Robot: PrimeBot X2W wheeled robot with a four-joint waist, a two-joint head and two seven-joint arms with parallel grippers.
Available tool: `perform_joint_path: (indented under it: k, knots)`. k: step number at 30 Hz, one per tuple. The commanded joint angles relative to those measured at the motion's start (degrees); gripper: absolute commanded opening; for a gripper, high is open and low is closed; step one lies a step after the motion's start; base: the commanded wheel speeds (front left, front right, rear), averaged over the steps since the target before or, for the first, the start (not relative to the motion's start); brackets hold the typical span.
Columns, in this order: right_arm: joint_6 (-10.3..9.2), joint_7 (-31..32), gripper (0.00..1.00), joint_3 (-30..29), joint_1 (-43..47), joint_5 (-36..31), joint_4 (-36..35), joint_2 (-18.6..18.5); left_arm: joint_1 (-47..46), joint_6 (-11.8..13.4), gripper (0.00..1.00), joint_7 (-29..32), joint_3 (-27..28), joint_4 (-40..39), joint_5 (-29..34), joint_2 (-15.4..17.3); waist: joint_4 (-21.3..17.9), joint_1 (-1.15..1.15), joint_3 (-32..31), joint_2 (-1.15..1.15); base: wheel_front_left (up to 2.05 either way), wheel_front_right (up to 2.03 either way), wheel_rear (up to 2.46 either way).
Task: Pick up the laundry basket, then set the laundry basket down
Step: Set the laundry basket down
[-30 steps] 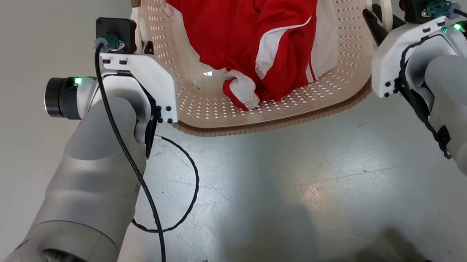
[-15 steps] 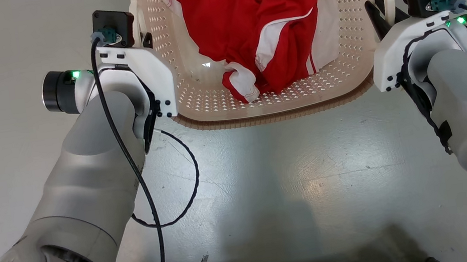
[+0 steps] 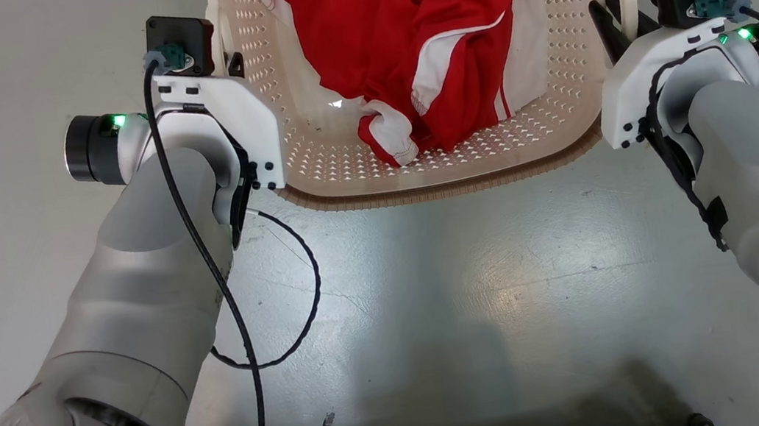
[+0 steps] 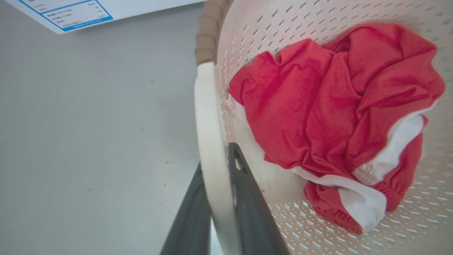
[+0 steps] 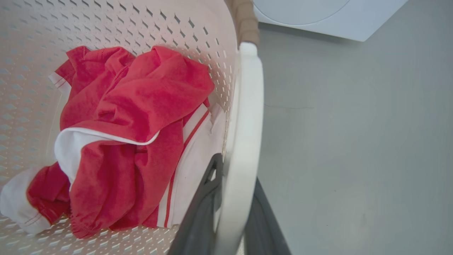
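Note:
The laundry basket (image 3: 343,166) is cream-white and perforated, with a brown woven-look rim (image 3: 442,185). It sits at the top middle of the head view, and a crumpled red and white garment (image 3: 410,8) lies inside it. My left gripper (image 3: 231,63) is shut on the basket's white left loop handle (image 4: 208,117), one dark finger on each side of it (image 4: 216,159). My right gripper (image 3: 609,24) is shut on the right loop handle (image 5: 247,106) in the same way (image 5: 235,173). I cannot tell whether the basket's bottom touches the floor.
A white washing machine (image 5: 318,14) stands beyond the basket's right side. A white panel with a blue-edged label (image 4: 70,12) lies beyond its left side. A black cable (image 3: 301,291) loops off my left forearm over the grey floor (image 3: 472,289).
The basket and both grippers have shifted together a little up the head view, and the floor marks shifted slightly too. Both grips are unchanged.

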Motion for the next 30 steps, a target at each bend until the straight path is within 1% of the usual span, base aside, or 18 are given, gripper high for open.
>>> perform_joint_path:
  k: [1,11,13,14,15,16,18,21,30]
  knots:
    - [0.4,-0.2,0.0,0.2,2.7,-1.2,-0.5,0.9,-1.5,-0.1,0.0,-0.5,0.0,-0.2,0.1,1.7,0.0,0.0,0.1,0.0,0.0,0.0,0.0]
    - [0.4,0.1,0.0,-1.8,3.2,-3.1,-0.5,1.4,-1.5,0.2,0.0,-0.3,-0.2,-0.2,-0.2,1.7,-0.1,0.0,0.0,0.0,0.0,0.0,0.0]
    - [0.4,0.1,0.0,-2.3,3.2,-3.4,-0.5,1.4,-1.5,0.6,0.0,-0.4,0.1,-0.2,-0.6,1.7,0.0,0.0,0.0,0.0,0.0,0.0,0.0]
    - [0.4,-0.1,0.13,-2.7,3.1,-3.6,-0.5,1.3,-1.4,0.8,0.37,-0.4,0.4,-0.1,-0.9,1.6,0.0,0.0,0.0,0.0,0.0,0.0,0.0]
    - [0.4,-0.3,0.46,-3.0,3.0,-3.8,-0.5,1.3,-1.3,1.0,0.37,-0.2,0.7,-0.1,-1.3,1.6,0.1,0.0,0.0,0.0,0.0,0.0,0.0]
    - [0.4,-0.4,1.0,-3.3,3.0,-4.0,-0.5,1.3,-1.0,1.1,1.0,0.4,0.8,-0.1,-1.6,1.6,0.1,0.0,0.0,0.0,0.0,0.0,0.0]
    - [0.4,-0.5,1.0,-4.1,3.1,-4.4,-0.5,1.2,-0.9,1.3,1.0,1.2,0.8,-0.1,-1.8,1.5,0.2,0.0,0.0,0.0,0.0,0.0,0.0]
    - [0.4,-0.3,1.0,-5.0,3.3,-5.0,-0.5,1.4,-1.0,1.7,1.0,0.0,0.7,-0.1,-1.8,1.5,0.2,0.0,0.0,0.0,0.0,0.0,0.0]
    - [0.4,-1.2,1.0,-7.0,3.5,-7.3,-0.5,1.5,-0.6,2.2,1.0,1.0,0.8,-0.1,-2.6,1.4,0.2,0.0,-0.8,0.0,0.0,0.0,0.0]
